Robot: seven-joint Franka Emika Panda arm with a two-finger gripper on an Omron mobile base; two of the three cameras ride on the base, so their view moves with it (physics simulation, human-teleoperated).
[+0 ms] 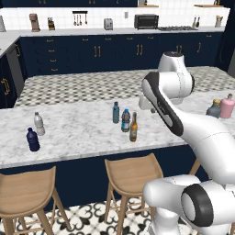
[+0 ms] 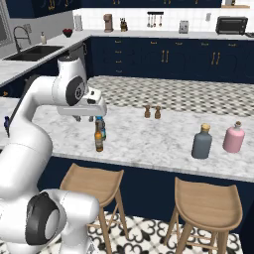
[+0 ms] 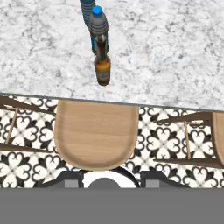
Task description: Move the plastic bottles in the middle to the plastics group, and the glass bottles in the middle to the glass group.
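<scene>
Three bottles stand close together mid-counter: a slim teal plastic bottle (image 1: 116, 112), a clear plastic bottle with a blue cap (image 1: 125, 120) (image 3: 98, 24), and an amber glass bottle (image 1: 133, 127) (image 2: 99, 140) (image 3: 103, 70). The plastics group stands far left: a pale clear bottle (image 1: 39, 124) and a navy bottle (image 1: 32, 139). At the far right is the glass group, a grey-teal bottle (image 2: 202, 142) beside a pink bottle (image 2: 233, 138). My gripper (image 2: 84, 118) hangs pointing down, high up on the near side of the amber bottle by the counter's near edge. Its fingers stand apart and hold nothing.
Two small brown mills (image 2: 152, 112) stand at the counter's far side. Wooden stools (image 1: 133, 172) (image 2: 208, 203) line the near edge of the marble counter (image 1: 78, 133), with patterned floor below. My own arm blocks much of the right side in the left base view.
</scene>
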